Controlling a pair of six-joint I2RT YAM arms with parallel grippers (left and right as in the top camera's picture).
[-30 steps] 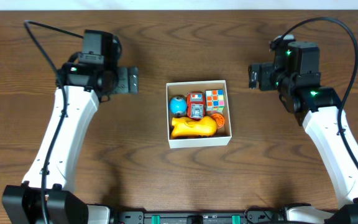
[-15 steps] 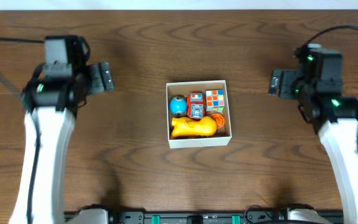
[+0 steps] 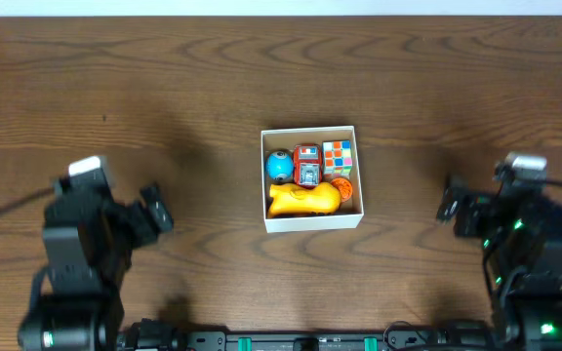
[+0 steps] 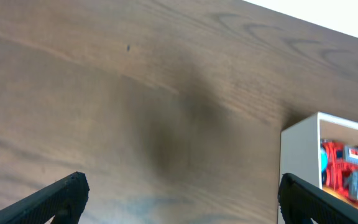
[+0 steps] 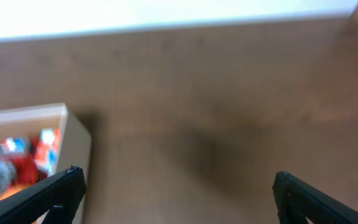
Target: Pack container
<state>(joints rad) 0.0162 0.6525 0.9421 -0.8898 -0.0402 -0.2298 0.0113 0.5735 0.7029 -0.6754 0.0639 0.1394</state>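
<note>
The container [image 3: 312, 221], a small white-walled square box, sits at the table's middle. Inside lie a blue ball [image 3: 279, 166], a red toy car [image 3: 307, 165], a colour cube [image 3: 338, 156], a yellow toy [image 3: 303, 199] and an orange piece [image 3: 345, 190]. My left gripper [image 3: 156, 211] stands open well to the box's lower left, with nothing in it. My right gripper [image 3: 447, 201] stands open to its lower right, also with nothing in it. The left wrist view has the container [image 4: 299, 155] at its right edge, beyond the gripper [image 4: 180, 190]. The right wrist view has the container [image 5: 74, 144] at its left, beside the gripper [image 5: 178, 180].
Dark wood table [image 3: 203, 88] runs on all sides of the box. A pale strip [image 3: 281, 6] marks the table's far edge. Both arm bases sit along the near edge.
Both arms have drawn back from beside the box toward the near edge of the table, jaws still wide. The box and its toys have not moved.
</note>
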